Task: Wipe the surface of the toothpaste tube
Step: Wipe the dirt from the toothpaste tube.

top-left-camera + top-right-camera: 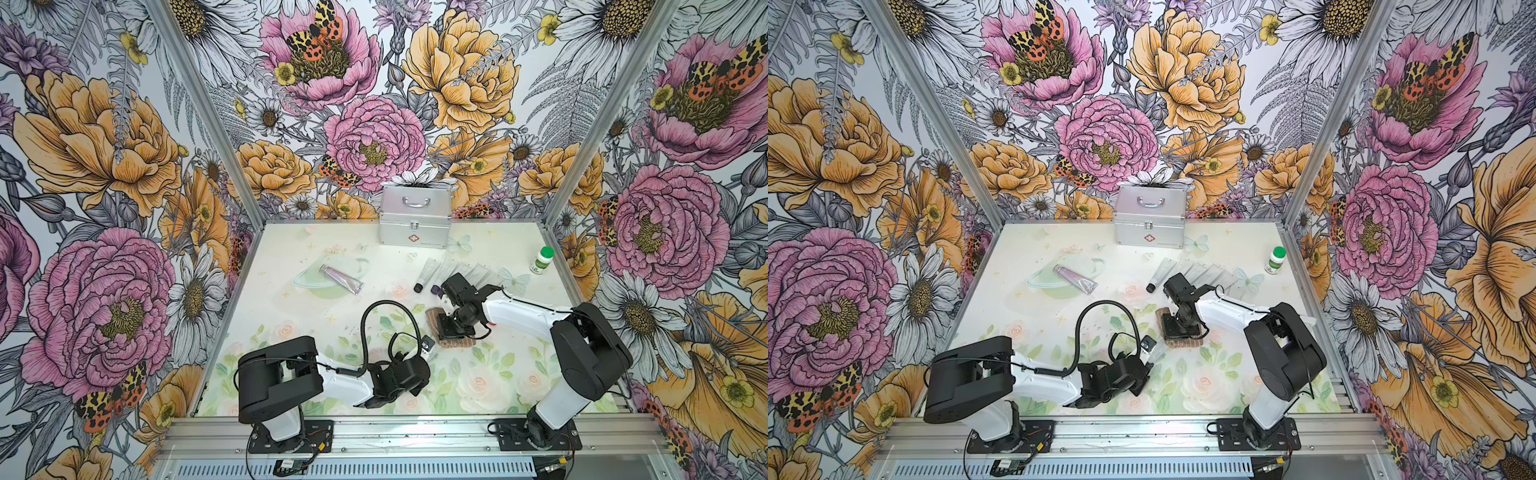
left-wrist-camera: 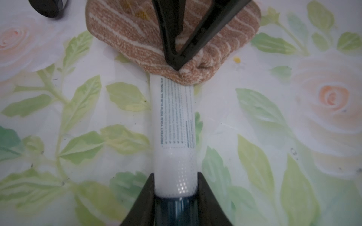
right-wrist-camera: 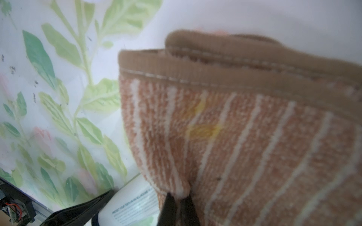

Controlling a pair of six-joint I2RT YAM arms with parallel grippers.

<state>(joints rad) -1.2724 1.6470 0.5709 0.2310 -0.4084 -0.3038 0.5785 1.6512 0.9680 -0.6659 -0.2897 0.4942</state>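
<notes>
Nearest, toward 6 o'clock from the tabletop's (image 1: 291, 316) middle, the left pincer (image 2: 175, 176) clamps the toothpaste tube (image 2: 172, 121) by its cap end; its print reads in the left wrist view, while the top views barely show it; toward 4 o'clock the right pincer (image 3: 178, 195) pinches a striped cloth (image 1: 455, 341) lying over the tube's tail; metal case (image 1: 415, 220) at 12 o'clock.
</notes>
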